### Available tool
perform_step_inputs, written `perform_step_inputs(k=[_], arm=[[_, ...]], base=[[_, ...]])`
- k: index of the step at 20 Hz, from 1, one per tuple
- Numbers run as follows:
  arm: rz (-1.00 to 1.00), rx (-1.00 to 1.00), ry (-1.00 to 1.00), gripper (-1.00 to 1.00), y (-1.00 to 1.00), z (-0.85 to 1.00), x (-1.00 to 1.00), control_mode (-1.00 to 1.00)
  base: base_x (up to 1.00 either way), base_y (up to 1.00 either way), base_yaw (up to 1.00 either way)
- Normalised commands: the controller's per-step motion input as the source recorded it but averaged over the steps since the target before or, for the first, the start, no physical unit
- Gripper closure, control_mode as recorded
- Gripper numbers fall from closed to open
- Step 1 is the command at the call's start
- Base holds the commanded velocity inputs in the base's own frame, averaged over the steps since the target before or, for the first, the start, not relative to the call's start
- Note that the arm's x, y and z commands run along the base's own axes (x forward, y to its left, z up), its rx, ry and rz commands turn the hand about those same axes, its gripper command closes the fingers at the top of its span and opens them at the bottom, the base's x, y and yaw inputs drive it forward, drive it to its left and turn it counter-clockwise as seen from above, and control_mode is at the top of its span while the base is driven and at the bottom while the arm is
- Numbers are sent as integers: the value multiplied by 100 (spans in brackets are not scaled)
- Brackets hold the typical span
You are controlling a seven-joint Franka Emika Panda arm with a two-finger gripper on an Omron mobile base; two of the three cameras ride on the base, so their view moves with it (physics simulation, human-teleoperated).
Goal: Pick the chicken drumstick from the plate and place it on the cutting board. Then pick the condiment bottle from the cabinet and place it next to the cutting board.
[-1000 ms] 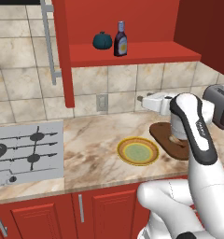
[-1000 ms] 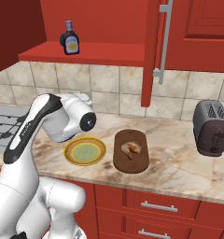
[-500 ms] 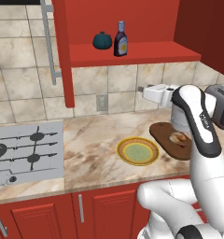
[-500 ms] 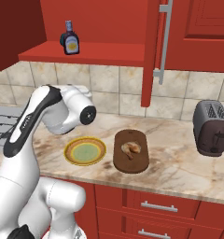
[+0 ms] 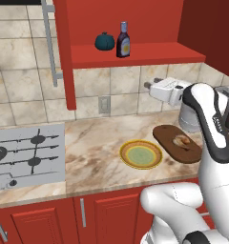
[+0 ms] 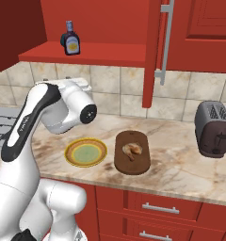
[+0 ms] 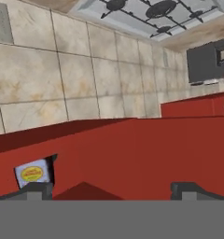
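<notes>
Golden-brown chicken drumstick (image 6: 132, 150) on cutting board (image 6: 132, 162); end effector (image 7: 112, 189) wide open, empty.

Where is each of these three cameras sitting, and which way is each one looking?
Left base view: behind the arm's left, looking down at the plate, cutting board and stove; the arm rises at right.
Right base view: behind its right, looking at the same counter plus a toaster; the arm rises at left.
Hand view: on the hand, rolled over, facing the cabinet; the open tool shows.
Both base views share the condiment bottle.
</notes>
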Motion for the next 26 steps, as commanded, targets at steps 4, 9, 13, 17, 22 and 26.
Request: perform_step_inputs(k=[4,9,13,17,22,26], arm=[[0,-8,-21,-100,0,14,-30,-100],[0,-11,-15,-100,2,14,-22,-100],[0,-9,-4,-100,5,17,-4,-100],[0,-6,0,-100,1,16,0,-100],[0,-2,6,-100,-2,11,10,-100],[0,0,5,-100,-1,11,16,-100]], base=[[0,0,0],[0,0,0],[0,0,0],[0,0,0],[0,0,0],[0,0,0]])
